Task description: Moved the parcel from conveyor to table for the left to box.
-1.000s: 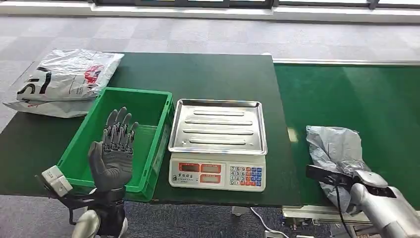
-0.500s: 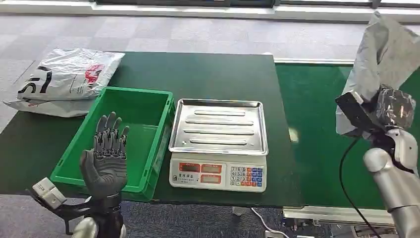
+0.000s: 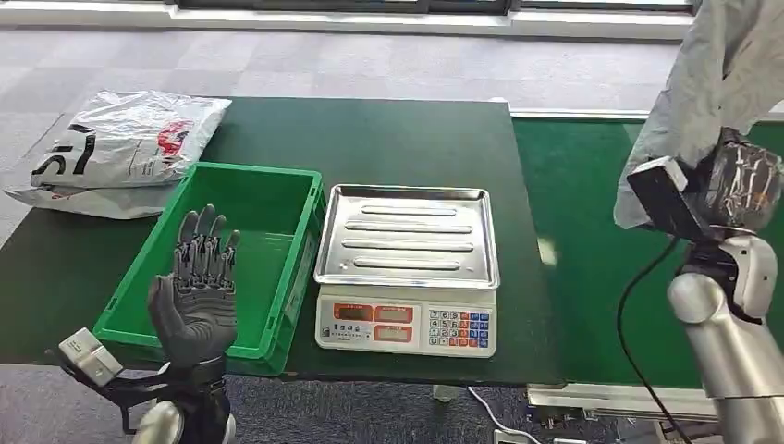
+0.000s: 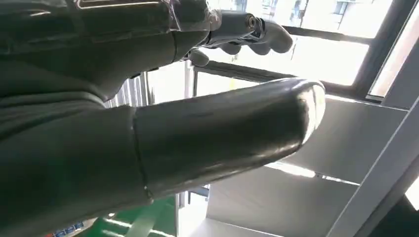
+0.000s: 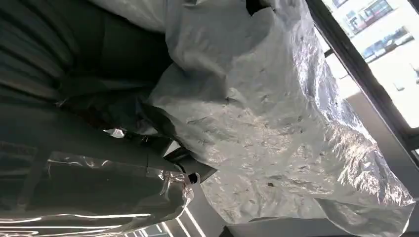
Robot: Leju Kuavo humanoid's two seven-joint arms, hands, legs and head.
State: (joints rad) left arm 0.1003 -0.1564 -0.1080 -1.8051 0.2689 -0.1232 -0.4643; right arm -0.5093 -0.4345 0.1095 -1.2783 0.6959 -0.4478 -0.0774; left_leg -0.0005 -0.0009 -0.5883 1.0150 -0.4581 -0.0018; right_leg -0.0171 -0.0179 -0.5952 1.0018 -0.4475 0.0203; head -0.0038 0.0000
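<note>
The right hand grips the grey parcel high above the conveyor, far right. Carry it left and lower it onto the surface. The left hand waits, fingers spread, over the green crate.

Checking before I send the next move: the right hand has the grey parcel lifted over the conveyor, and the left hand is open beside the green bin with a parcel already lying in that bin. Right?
Not quite. The head view shows the green bin empty. The rest holds: the right hand holds the grey parcel above the conveyor, and the left hand is open by the bin.
</note>
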